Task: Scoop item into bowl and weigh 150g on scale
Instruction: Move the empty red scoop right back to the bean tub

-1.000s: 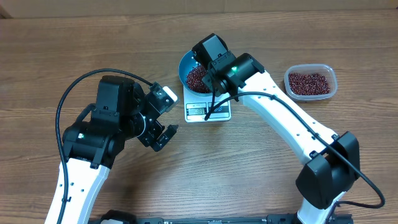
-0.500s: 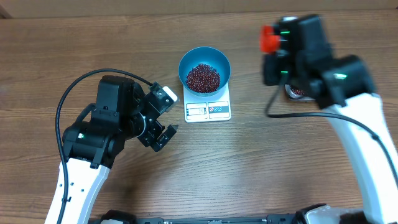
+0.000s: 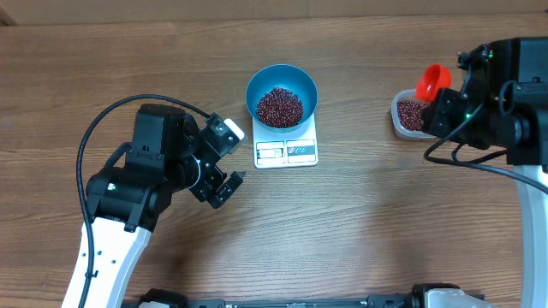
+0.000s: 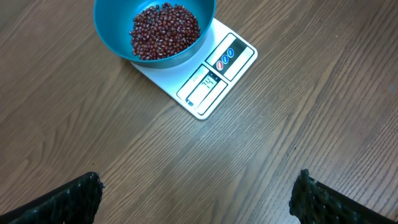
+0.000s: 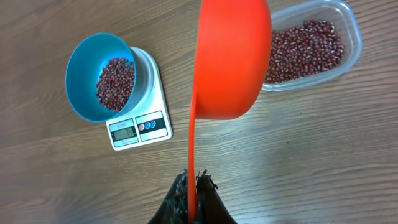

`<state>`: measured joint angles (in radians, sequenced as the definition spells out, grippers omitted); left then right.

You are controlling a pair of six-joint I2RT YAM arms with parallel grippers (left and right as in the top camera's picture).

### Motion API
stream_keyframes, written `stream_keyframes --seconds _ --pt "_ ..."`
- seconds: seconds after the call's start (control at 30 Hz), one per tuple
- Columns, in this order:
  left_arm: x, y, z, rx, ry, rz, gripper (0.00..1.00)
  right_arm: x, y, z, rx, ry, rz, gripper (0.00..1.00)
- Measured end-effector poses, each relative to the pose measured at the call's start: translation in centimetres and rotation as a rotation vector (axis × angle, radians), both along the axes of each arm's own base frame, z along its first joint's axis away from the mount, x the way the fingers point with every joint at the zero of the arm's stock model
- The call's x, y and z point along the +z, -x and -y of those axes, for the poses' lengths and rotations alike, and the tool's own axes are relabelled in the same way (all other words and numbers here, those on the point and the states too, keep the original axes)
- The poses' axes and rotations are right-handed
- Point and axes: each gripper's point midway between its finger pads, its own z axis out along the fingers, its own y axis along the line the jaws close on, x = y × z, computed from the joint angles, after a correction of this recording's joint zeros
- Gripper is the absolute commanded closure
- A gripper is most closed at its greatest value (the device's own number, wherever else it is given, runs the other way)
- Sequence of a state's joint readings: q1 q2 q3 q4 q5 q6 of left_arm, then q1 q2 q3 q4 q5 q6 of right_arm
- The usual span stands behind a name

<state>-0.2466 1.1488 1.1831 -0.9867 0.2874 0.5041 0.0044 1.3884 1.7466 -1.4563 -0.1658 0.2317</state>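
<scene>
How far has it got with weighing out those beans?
Done: the blue bowl sits on the scale with a heap of beans in it. In hand: the right gripper holds an orange scoop by its handle near the clear tub of beans. Remaining: probably more scoops; the display is too small to read.

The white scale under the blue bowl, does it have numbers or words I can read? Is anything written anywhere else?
Display of the small flat white rectangular kitchen scale: dark digits show, too blurred to read.
Round red and blue marks on the scale's front panel: too small to read.
Round deep blue bowl, orange plastic scoop, clear rectangular plastic tub: no writing visible.
</scene>
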Motion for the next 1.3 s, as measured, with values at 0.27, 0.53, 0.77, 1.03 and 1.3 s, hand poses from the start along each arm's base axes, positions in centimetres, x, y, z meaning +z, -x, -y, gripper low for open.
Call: stream_keyframes --seconds 0.27,0.53,0.77,1.03,1.3 --pt "0.0 0.0 0.0 0.0 0.0 0.0 0.01 0.0 -0.1 1.5 -0.049 -0.002 -0.002 0.96" --pt "0.0 0.0 0.0 0.0 0.0 0.0 0.0 0.3 -0.7 3.7 -0.119 0.014 0.024 0.96" --pt "0.0 0.0 0.0 0.0 0.0 0.0 0.0 -0.1 -2.3 4.5 -0.159 0.025 0.069 0.96" --pt "0.0 0.0 0.0 0.0 0.0 0.0 0.0 -2.2 -3.3 5.2 -0.194 0.042 0.064 0.96" --pt "0.0 0.0 0.0 0.0 0.0 0.0 0.0 -7.4 -2.7 5.5 -0.202 0.057 -0.038 0.96"
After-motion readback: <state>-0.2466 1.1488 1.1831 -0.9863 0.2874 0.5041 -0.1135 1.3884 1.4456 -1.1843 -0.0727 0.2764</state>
